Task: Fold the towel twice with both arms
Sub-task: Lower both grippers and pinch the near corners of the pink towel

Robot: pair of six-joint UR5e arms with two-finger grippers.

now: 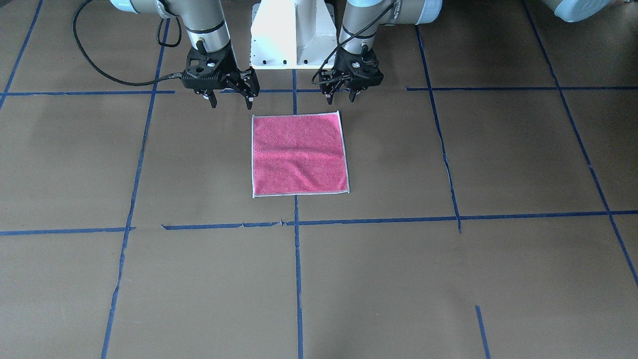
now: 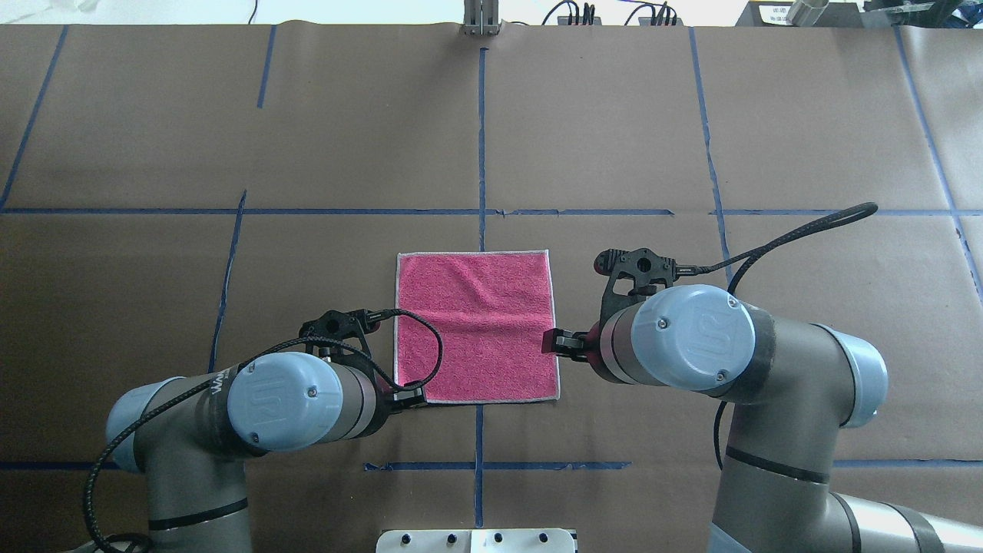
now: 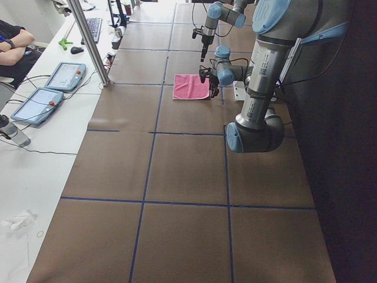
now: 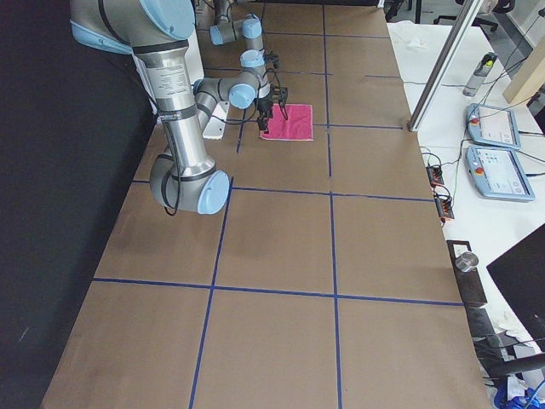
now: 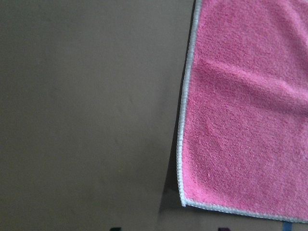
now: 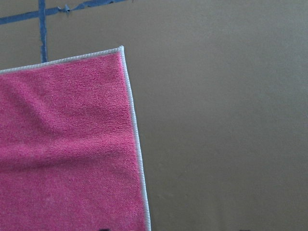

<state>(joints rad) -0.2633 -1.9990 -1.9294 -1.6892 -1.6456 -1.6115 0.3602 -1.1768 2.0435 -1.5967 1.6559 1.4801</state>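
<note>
The towel (image 1: 299, 154) lies flat and unfolded on the brown table, pink face up, with its whitish border showing all round. It also shows in the overhead view (image 2: 476, 326). My left gripper (image 1: 341, 98) hovers open just above the towel's robot-side corner on my left (image 5: 185, 202). My right gripper (image 1: 231, 103) hovers open and wider, just outside the towel's edge on my right, near its robot-side corner. Neither gripper touches the cloth. In the overhead view both wrists hide most of the fingers. The right wrist view shows a towel corner (image 6: 120, 49) and bare table beside it.
The white pedestal base (image 1: 294, 35) stands behind the grippers. Blue tape lines (image 1: 297, 279) cross the brown paper table. A side bench with tablets (image 3: 65, 76) and a metal post (image 3: 88, 41) stands beyond the table's far edge.
</note>
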